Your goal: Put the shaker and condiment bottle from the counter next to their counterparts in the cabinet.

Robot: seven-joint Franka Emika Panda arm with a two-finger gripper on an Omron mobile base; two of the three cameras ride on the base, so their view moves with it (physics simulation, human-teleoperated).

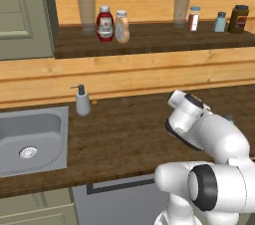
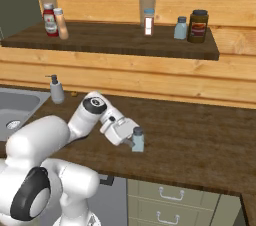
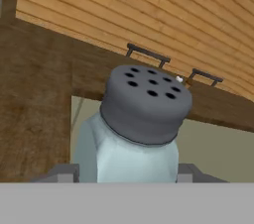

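Observation:
The pale teal shaker (image 2: 137,140) with its grey perforated cap (image 3: 145,101) stands near the front edge of the dark wood counter (image 2: 200,140). My gripper (image 2: 135,142) reaches it from the left, and its fingers (image 3: 62,172) press on both sides of the shaker's body. The peach-orange condiment bottle (image 1: 122,26) stands on the cabinet shelf (image 1: 164,40) right beside the red sauce bottle (image 1: 104,23). The light-blue counterpart shaker (image 2: 180,27) stands further right on the shelf.
A white-and-red shaker (image 2: 148,22), a brown jar (image 2: 198,26) and two glasses (image 1: 86,14) also stand on the shelf. A grey soap dispenser (image 1: 82,101) stands beside the steel sink (image 1: 50,119). Drawers (image 2: 170,195) lie below the counter edge.

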